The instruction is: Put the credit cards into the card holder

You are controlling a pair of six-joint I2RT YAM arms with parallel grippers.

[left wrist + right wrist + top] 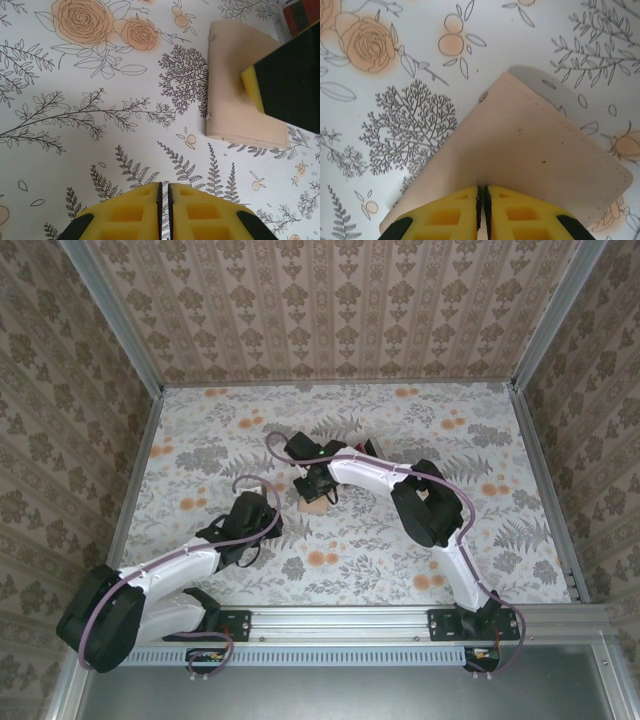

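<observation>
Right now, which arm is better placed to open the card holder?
Right. The right gripper is over the card holder; the left gripper is shut over the table, apart from it.

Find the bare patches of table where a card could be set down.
Free: the far strip of table below the back wall, and the right side beyond the right arm. Crowded: the middle, left gripper and right gripper by the card holder.
</observation>
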